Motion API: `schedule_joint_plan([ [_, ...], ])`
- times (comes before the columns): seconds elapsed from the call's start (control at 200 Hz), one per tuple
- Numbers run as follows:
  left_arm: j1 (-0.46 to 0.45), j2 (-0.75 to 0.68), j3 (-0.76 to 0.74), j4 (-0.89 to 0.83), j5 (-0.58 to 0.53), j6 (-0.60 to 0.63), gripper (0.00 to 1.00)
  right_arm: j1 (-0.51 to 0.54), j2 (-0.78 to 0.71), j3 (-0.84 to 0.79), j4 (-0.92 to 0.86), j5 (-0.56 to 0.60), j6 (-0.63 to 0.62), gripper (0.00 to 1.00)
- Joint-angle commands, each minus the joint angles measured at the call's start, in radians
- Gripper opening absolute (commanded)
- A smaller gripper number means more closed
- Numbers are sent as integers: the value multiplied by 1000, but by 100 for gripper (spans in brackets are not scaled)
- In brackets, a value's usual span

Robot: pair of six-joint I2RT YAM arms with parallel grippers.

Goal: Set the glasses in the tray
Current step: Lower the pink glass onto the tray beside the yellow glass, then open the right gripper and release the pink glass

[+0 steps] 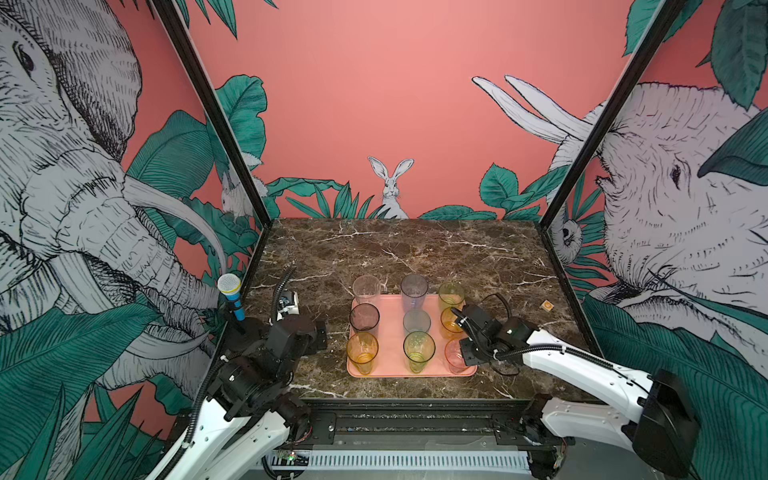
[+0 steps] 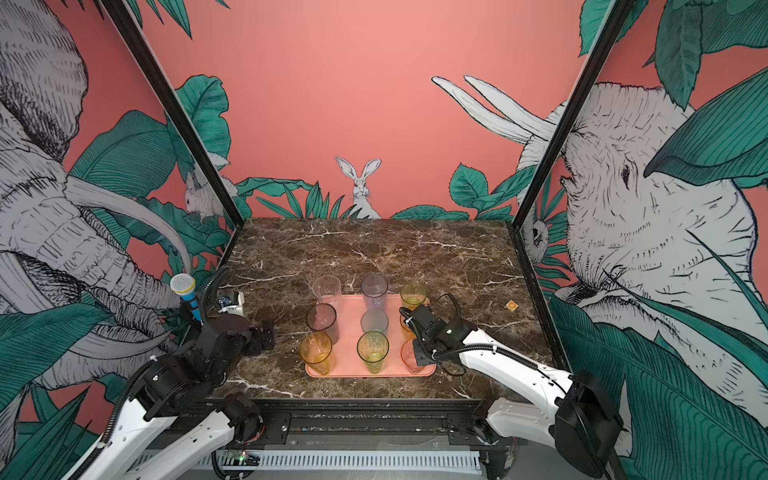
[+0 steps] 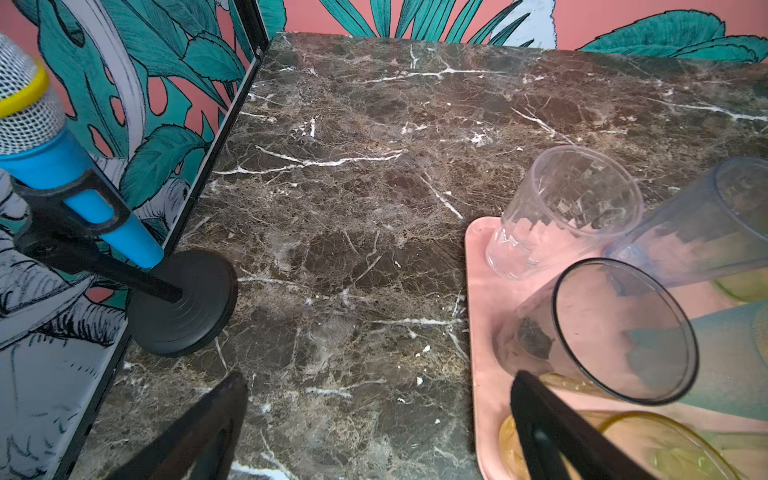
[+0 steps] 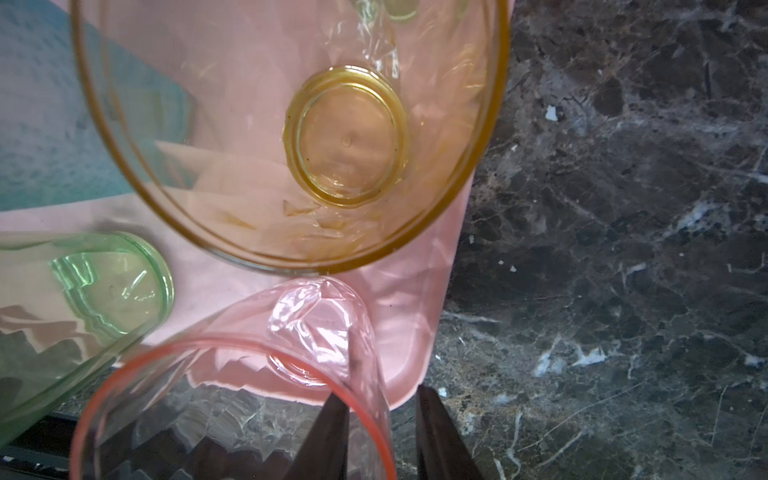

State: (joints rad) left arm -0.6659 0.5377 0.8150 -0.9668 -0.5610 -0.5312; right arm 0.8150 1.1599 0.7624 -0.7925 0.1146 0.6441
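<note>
Several translucent glasses stand upright in three rows on the salmon-pink tray (image 1: 391, 332). The pink glass (image 4: 232, 390) is at the tray's near right corner, beside an amber one (image 4: 349, 137) and a yellow-green one (image 4: 108, 286). My right gripper (image 4: 380, 392) hangs over the pink glass, open. One finger is inside the rim and the other outside, with a gap to the wall. In a top view it (image 1: 467, 353) hides part of that glass (image 1: 454, 358). My left gripper (image 3: 379, 378) is wide open over the marble, just left of the tray (image 3: 482, 316), holding nothing.
A blue toy microphone (image 1: 230, 291) on a black stand sits at the table's left edge, close to the left arm. A small orange cube (image 1: 546, 306) lies on the marble table (image 1: 415, 249) to the right of the tray. Printed walls close off the left, right and back.
</note>
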Motion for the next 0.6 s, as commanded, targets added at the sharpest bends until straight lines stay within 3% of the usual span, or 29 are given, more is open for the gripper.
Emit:
schedule_joint_plan([
  [0.0, 2, 3, -11, 0, -8, -12, 99, 6, -18, 37, -40, 4, 2, 32],
  [0.315, 2, 1, -11, 1, -8, -12, 99, 6, -70, 129, -121, 41, -24, 37],
  [0.595, 1, 5, -12, 2, -17, -8, 99, 6, -149, 169, -113, 143, -69, 40],
])
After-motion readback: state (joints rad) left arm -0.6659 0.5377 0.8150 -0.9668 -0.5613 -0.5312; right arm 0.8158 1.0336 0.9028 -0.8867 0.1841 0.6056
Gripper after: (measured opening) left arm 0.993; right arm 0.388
